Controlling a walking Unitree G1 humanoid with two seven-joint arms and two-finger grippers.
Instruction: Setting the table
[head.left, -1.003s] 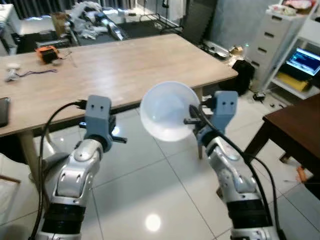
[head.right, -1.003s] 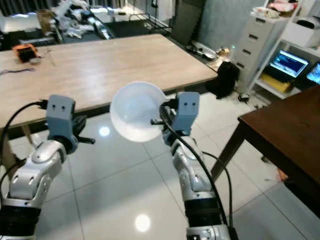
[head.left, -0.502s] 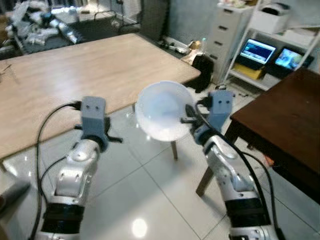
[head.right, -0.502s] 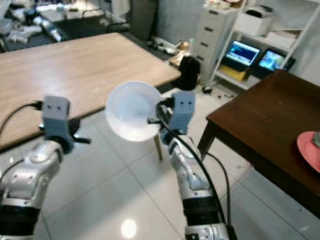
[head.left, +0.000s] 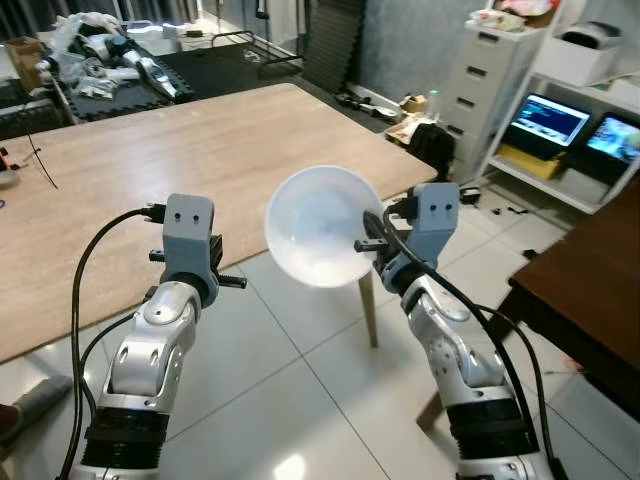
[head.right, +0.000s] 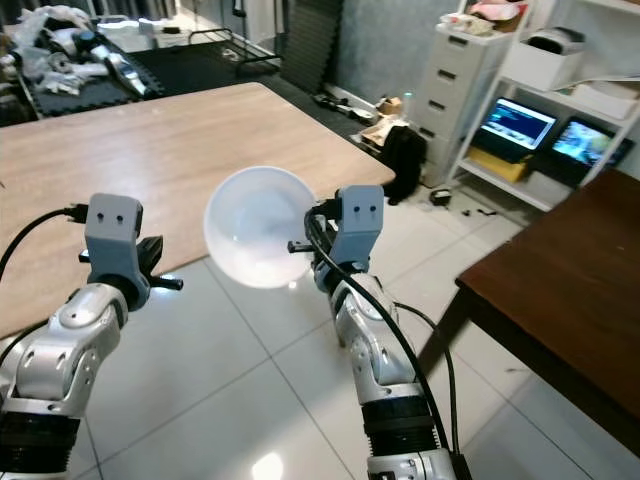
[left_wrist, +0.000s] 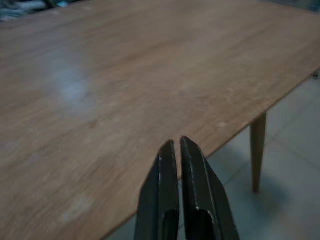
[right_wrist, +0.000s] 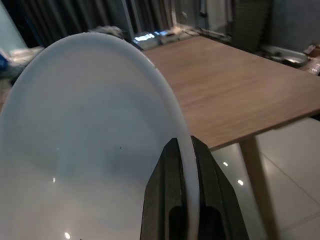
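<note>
We count one white bowl (head.left: 322, 226), pinched by its rim in our right gripper (right_wrist: 183, 165), one finger on each side of the rim. The bowl hangs in the air just off the near corner of the light wooden table (head.left: 150, 170), above the tiled floor (head.left: 300, 380). Our left gripper (left_wrist: 176, 160) has its two fingers pressed together, empty, pointing over the table's near edge. One dark table (head.right: 570, 270) stands well apart from the wooden one.

1. Nothing readable on anything in view: no label, brand, number or sign.
2. Far right, two lit screens (head.left: 547, 119) glow on a shelf, but their contents are far too small to make out.
</note>
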